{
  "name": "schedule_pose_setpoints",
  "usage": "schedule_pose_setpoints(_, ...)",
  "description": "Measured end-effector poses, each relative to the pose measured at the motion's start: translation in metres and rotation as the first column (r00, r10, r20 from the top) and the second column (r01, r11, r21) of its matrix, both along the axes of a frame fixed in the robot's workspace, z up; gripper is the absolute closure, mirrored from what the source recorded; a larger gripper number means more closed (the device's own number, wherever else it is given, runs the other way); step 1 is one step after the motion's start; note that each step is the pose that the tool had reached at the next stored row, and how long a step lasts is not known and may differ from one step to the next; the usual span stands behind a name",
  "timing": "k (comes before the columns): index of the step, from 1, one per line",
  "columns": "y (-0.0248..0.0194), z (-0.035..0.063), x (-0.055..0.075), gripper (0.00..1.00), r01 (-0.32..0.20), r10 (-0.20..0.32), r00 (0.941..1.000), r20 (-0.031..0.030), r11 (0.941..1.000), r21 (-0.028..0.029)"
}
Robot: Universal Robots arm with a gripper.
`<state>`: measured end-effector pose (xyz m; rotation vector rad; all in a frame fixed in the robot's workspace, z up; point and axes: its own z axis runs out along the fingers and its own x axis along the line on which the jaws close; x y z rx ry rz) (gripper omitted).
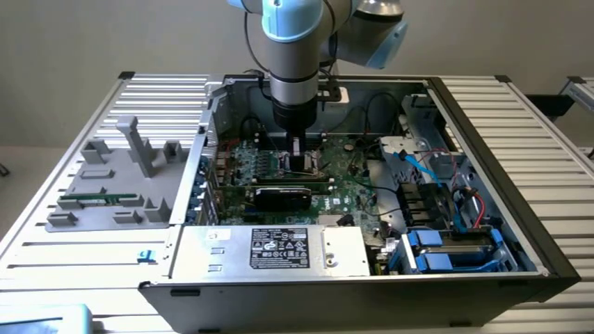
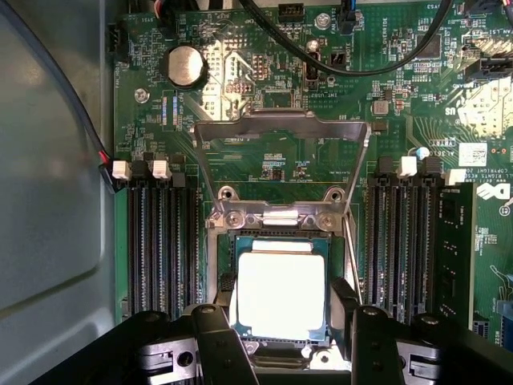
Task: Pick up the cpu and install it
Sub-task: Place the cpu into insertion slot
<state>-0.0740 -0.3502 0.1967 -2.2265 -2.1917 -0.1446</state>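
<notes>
Arm vertical inside case, hand low over socketed cpu

The gripper covers the cpu along its nearest edge and corners, and I can't tell whether it touches the chip. The memory slots flanking the cpu vanish under that same black body. Rising from the cpu, the arm is cut off by the frame. Well apart from the cpu, the label is too small to read.

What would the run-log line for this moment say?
cpu: at open socket | gripper: directly over cpu | socket cover: raised
</notes>
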Motion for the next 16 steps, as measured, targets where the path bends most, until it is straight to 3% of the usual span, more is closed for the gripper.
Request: schedule_pose_setpoints(16,0.0006,-0.0005,-0.0003,0.45,0.0,0.0,1.0,-0.0001,1.0,-0.0002)
